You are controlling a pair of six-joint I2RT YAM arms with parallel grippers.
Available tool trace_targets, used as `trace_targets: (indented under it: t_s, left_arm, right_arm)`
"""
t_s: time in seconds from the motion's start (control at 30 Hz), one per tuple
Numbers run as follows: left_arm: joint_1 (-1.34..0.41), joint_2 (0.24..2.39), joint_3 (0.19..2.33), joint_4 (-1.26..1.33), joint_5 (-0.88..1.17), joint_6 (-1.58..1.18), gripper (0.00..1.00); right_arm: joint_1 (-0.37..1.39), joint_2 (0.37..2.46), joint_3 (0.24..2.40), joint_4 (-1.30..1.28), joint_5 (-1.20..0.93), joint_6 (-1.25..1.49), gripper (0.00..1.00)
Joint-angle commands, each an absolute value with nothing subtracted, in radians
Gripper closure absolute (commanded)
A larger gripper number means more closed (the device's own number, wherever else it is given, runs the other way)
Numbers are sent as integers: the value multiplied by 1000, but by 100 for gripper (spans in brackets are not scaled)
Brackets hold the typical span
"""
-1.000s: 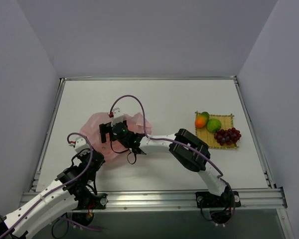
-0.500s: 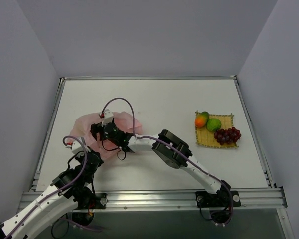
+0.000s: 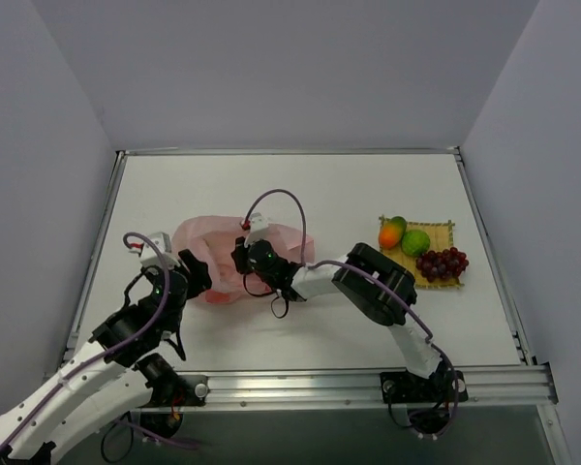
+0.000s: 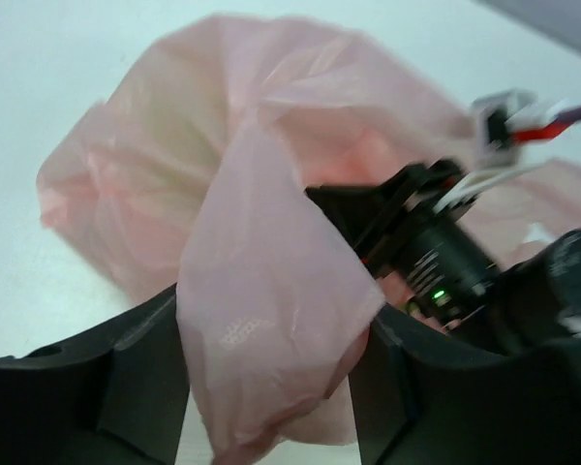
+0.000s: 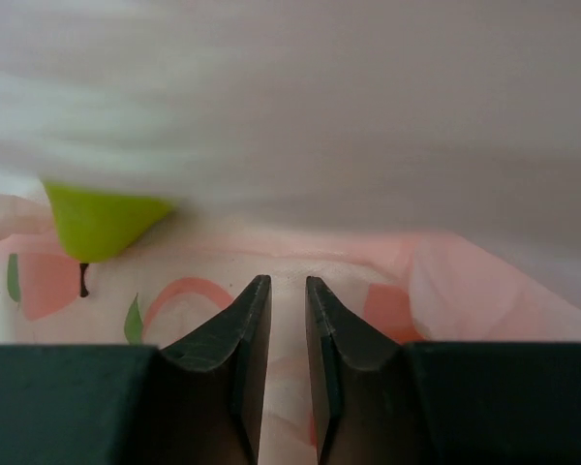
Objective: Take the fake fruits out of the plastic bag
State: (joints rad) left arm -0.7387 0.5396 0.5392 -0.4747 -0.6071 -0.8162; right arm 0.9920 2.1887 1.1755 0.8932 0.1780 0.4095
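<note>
The pink plastic bag lies crumpled left of the table's middle. My left gripper is at the bag's near-left edge. In the left wrist view the left gripper stands open with a loose fold of the bag hanging between its fingers. My right gripper is inside the bag. In the right wrist view the right gripper has its jaws drawn to a narrow slit over bag plastic. A green pear sits up and left of them. A mango, a lime-green fruit and grapes lie outside the bag.
The three fruits outside the bag rest on a yellow woven mat at the right of the table. The right arm stretches across the middle toward the bag. Its wrist is just beyond the left gripper.
The left gripper has opened from shut and sits farther up beside the bag. The right gripper has closed from wide to a slit and shifted right, and the bag shifted right with it.
</note>
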Motion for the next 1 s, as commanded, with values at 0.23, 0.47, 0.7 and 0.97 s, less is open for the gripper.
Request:
trace_targets:
  t_s: [0.23,0.47,0.7,0.97]
  left_arm:
    - [-692,761,838,-428,-615,-770,46]
    - [-433,611,767,-396,-335,-735,39]
    - [-431,646,887,-525,-33,-655,20]
    - [-433,840,836,-532,-35,-577,15]
  right_arm:
    - [999,1993,1025,980,204,330,76]
    - [1002,1997,1035,947,189,316,71]
    - [1000,2022,1063,916,225,328,66]
    - [1000,1996,1057,907,212,333,67]
